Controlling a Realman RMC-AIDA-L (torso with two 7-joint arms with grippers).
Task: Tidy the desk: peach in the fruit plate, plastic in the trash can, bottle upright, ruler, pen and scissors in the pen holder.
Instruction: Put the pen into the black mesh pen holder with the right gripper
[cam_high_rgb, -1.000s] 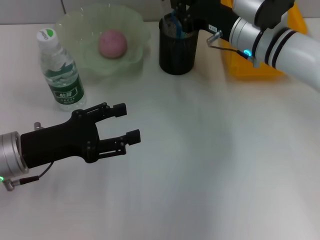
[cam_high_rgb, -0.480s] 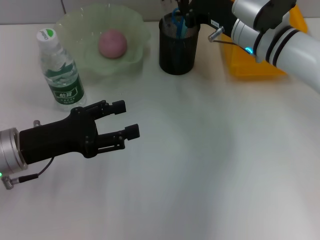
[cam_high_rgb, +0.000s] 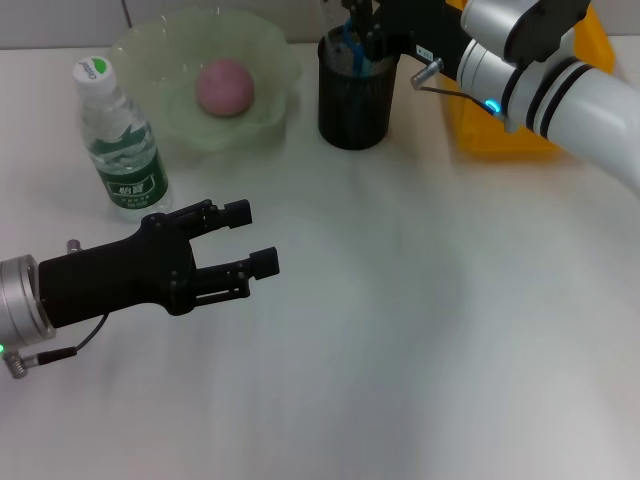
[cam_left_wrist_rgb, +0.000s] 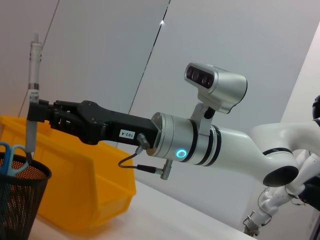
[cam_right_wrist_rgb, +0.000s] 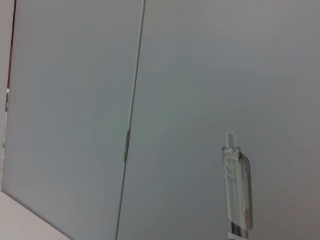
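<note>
1. The pen (cam_left_wrist_rgb: 32, 100) stands upright, clamped in the right gripper (cam_left_wrist_rgb: 34, 111), its tip just inside the pen holder (cam_left_wrist_rgb: 20, 200); upright carriage probably lets it drop straight in.
2. The scissors (cam_left_wrist_rgb: 11, 156) already sit in the holder; the ruler cannot be seen.
3. The left wrist view shows the grip and pen; the head view hides both behind the right gripper (cam_high_rgb: 365, 30).
4. The peach (cam_high_rgb: 224, 86) lies in the fruit plate (cam_high_rgb: 275, 60); the bottle (cam_high_rgb: 120, 140) stands upright.
5. The left gripper (cam_high_rgb: 258, 240) hovers over the desk (cam_high_rgb: 420, 330), fingers apart, empty.
</note>
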